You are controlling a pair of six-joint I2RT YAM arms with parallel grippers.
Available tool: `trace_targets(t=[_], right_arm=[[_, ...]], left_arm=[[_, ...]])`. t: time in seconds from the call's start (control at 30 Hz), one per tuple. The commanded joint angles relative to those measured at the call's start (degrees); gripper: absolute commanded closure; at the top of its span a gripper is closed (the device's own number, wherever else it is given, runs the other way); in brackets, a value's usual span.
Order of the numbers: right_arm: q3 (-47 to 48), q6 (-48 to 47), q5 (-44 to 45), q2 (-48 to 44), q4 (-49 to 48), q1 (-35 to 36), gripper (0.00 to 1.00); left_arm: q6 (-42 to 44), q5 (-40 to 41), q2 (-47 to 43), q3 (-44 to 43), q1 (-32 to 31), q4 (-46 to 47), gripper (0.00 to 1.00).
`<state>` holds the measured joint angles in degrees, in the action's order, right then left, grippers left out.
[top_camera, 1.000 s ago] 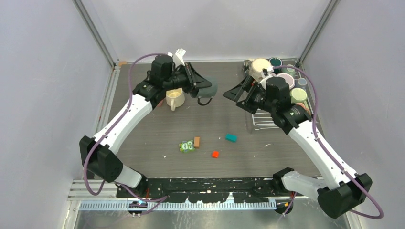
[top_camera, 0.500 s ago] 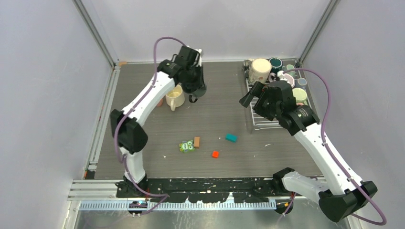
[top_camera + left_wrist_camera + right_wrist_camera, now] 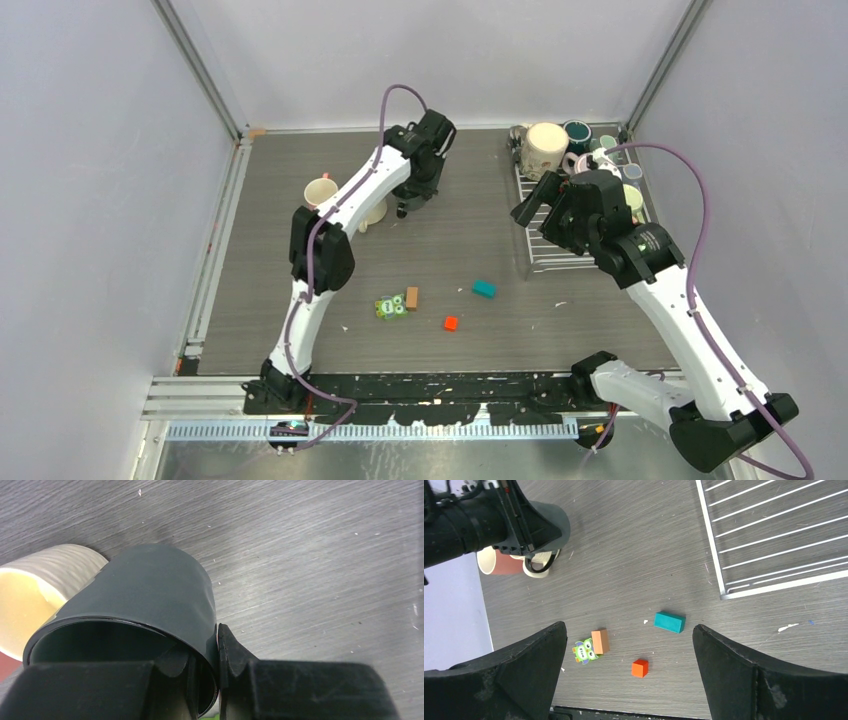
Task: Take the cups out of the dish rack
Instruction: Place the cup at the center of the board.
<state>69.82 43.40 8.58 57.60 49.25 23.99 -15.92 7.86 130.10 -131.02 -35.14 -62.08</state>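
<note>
Grey bench between white walls. Left claw grips the rim of a dark mug, low at the bench; a cream mug and a pinkish mug stand just beside it. Right claw is wide and holds nothing, near the dish rack. Several mugs sit beyond it, so I judge less than half is done.

The cream mug is half hidden behind the dark mug.

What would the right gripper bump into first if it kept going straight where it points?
Most likely the bare table, between the teal block and the red block. The open right gripper points down at that spot and nothing shows in between, though depth is hard to judge.
</note>
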Motion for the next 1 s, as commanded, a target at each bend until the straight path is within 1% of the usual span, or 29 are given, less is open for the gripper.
trace_targets(t=[0.0,0.33,0.73,0.77,0.83,0.9,0.97], right_arm=[[2.40,-0.97,1.82,-1.63,1.06,-0.02,0.00],[1.74,-0.51,1.38,-2.26,0.98,0.00,0.00],[1.28,-0.08,0.35,-1.37,0.23,0.01,0.00],[1.35,-0.07,0.32,-1.23,0.21,0.01,0.00],[1.45,0.00,0.22,-1.02,0.15,0.00,0.00],[1.53,0.02,0.05,-0.83,0.23,0.01,0.00],[1.46,0.10,0.03,-0.83,0.24,0.00,0.00]], left_arm=[[2.28,3.15,1.21,-3.71,0.17,-0.20,1.00],[4.48,3.24,6.33,-4.24,0.51,0.40,1.00],[5.54,1.68,9.30,-5.04,2.04,-0.24,1.00],[5.70,1.52,9.37,-5.03,2.09,-0.25,0.99],[5.80,1.30,9.46,-5.09,2.23,-0.16,0.93],[5.94,1.16,9.52,-5.43,2.26,-0.14,0.85],[6.14,1.04,9.61,-5.75,2.36,-0.19,0.78]])
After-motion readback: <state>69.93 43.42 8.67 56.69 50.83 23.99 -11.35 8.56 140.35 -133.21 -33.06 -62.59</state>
